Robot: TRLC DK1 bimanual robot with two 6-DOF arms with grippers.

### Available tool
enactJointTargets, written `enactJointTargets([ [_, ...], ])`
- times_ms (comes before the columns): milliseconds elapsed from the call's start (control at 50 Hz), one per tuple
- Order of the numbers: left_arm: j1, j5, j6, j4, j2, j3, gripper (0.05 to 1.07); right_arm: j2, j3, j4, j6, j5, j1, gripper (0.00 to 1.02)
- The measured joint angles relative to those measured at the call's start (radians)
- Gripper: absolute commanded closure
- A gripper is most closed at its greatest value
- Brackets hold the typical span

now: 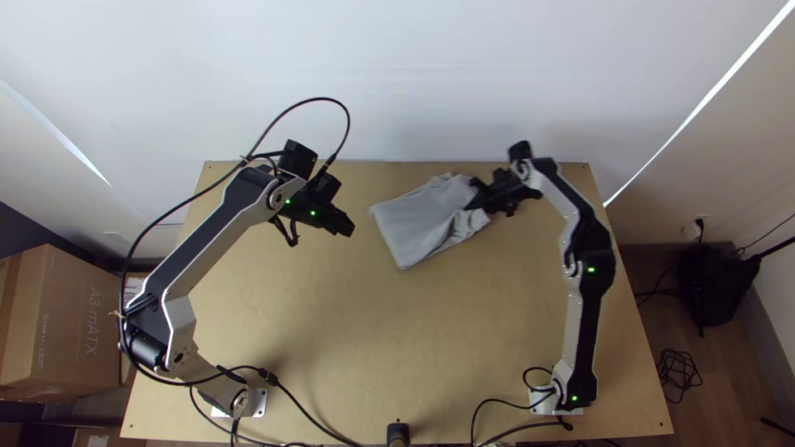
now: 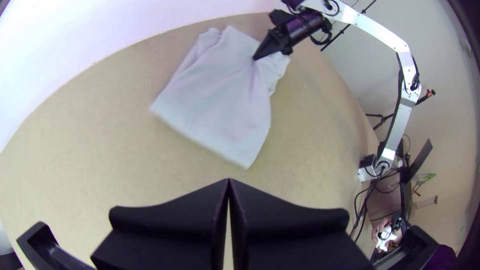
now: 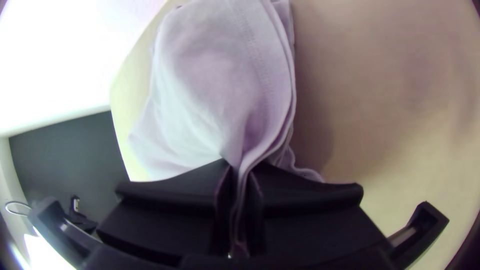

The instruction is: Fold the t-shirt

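One t-shirt (image 1: 422,218), partly pinched

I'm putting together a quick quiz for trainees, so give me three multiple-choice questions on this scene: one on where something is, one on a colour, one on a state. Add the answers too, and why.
1. Where on the table is the t-shirt?
A) Between the arms' bases
B) Toward the far edge
C) At the near left corner

2. What colour is the t-shirt?
A) Pale grey
B) Bright red
C) Black

3. How is the left pincer?
A) Wide open
B) Shut on the t-shirt
C) Shut, with no cloth in it

Answers:
1: B, the top view shows it well up the table, near the wall side.
2: A, the cloth looks light grey in the top view.
3: C, its fingertips meet over bare table, while the right pincer grips the cloth.
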Motion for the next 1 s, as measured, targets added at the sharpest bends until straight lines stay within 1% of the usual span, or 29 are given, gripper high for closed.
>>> enactJointTargets([
  [180,0.053,0.0,-0.006,0.0,-0.081,-0.035,1.04,-0.093,-0.142,0.097,0.002,0.04,-0.204,1.0],
  [280,0.083,0.0,-0.006,0.0,-0.137,-0.067,1.04,-0.15,-0.24,0.168,0.014,0.063,-0.317,1.0],
  [440,0.122,0.0,-0.006,-0.002,-0.215,-0.109,1.04,-0.251,-0.392,0.269,0.056,0.103,-0.488,1.0],
  [560,0.132,0.0,-0.006,-0.001,-0.261,-0.145,1.04,-0.336,-0.508,0.34,0.094,0.171,-0.621,1.0],
  [600,0.132,0.0,-0.006,-0.002,-0.27,-0.156,1.04,-0.362,-0.54,0.357,0.103,0.182,-0.65,0.98],
  [620,0.132,0.0,-0.006,-0.003,-0.275,-0.159,1.04,-0.375,-0.558,0.364,0.106,0.187,-0.666,0.92],
  [640,0.132,0.0,-0.006,-0.003,-0.278,-0.162,1.04,-0.387,-0.571,0.368,0.107,0.193,-0.676,0.81],
  [700,0.134,0.0,-0.006,-0.003,-0.283,-0.164,1.04,-0.42,-0.598,0.38,0.107,0.203,-0.694,0.4],
  [720,0.134,0.0,-0.007,-0.003,-0.284,-0.164,1.04,-0.428,-0.601,0.382,0.106,0.203,-0.694,0.24],
  [740,0.136,0.0,-0.007,-0.003,-0.285,-0.164,1.04,-0.435,-0.601,0.383,0.106,0.203,-0.694,0.14],
  [760,0.138,0.0,-0.008,-0.003,-0.288,-0.164,1.04,-0.439,-0.601,0.387,0.105,0.202,-0.692,0.07],
  [780,0.142,0.0,-0.011,-0.003,-0.291,-0.164,1.04,-0.443,-0.599,0.391,0.102,0.202,-0.686,0.03],
  [860,0.154,0.0,-0.021,-0.002,-0.307,-0.164,1.04,-0.451,-0.581,0.397,0.098,0.209,-0.666,0.03],
  [1000,0.19,0.0,-0.031,0.0,-0.355,-0.172,1.04,-0.451,-0.544,0.466,0.074,0.338,-0.634,0.03],
])
